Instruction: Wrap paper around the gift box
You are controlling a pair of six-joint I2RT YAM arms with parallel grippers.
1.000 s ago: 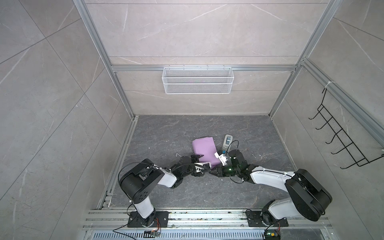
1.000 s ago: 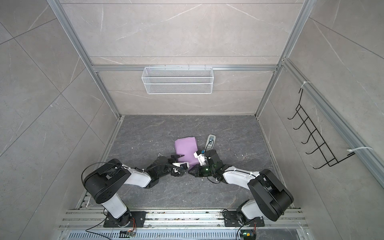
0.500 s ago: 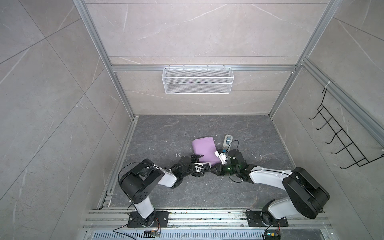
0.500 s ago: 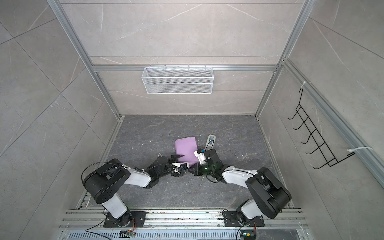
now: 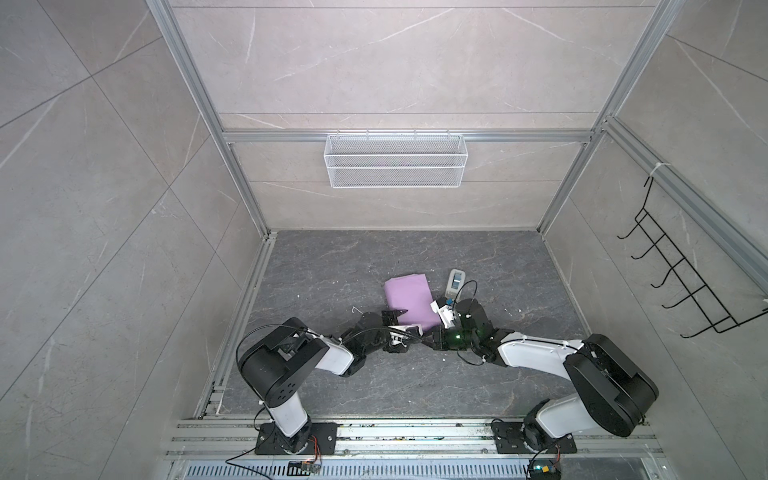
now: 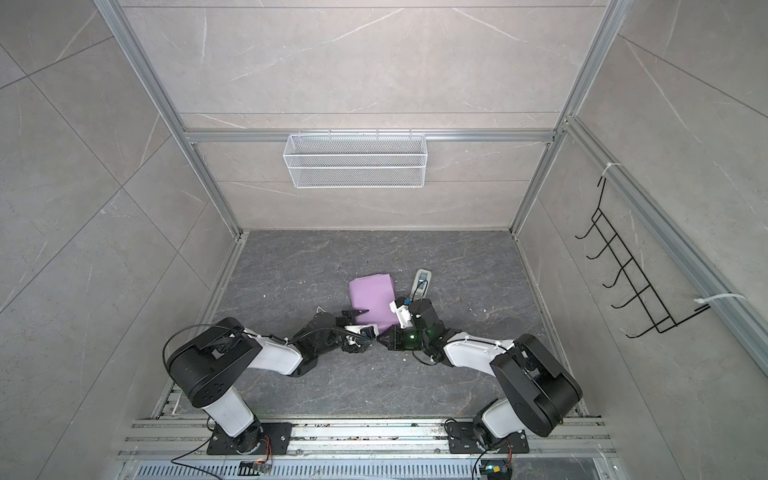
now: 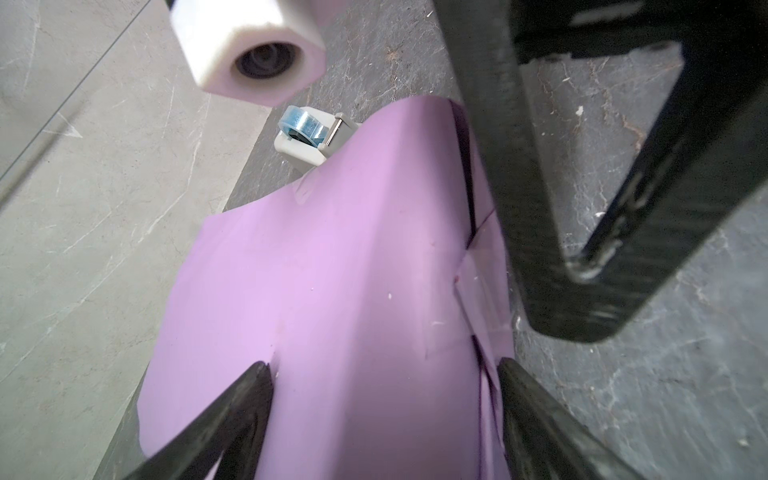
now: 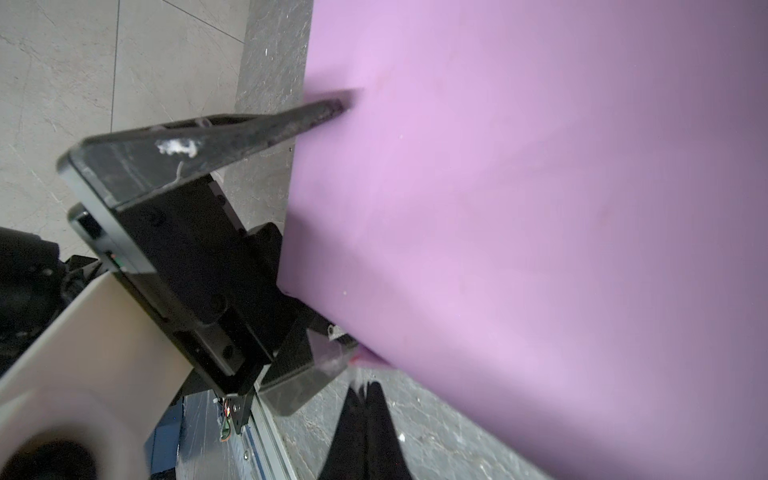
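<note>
L gripper (image 7: 382, 370): jaws stood wide, astride paper (image 5: 409, 299) at its near end
R gripper (image 8: 365, 388): shut, tip by near corner
Gift box: hidden inside wrap, just beyond both grippers
Change: slight; I shifted R a little, held L still, prob. pinning fold

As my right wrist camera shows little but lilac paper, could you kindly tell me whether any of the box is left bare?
Observer: No; in both top views the paper covers every side in view, with nothing bare showing.
Operator: Thanks. Where is the tape dispenser?
Observer: The tape dispenser stands beside the paper's far right corner.
Operator: Is any seam taped?
Observer: The left wrist view shows what looks like a clear tape strip over a seam, next to the open left gripper.
</note>
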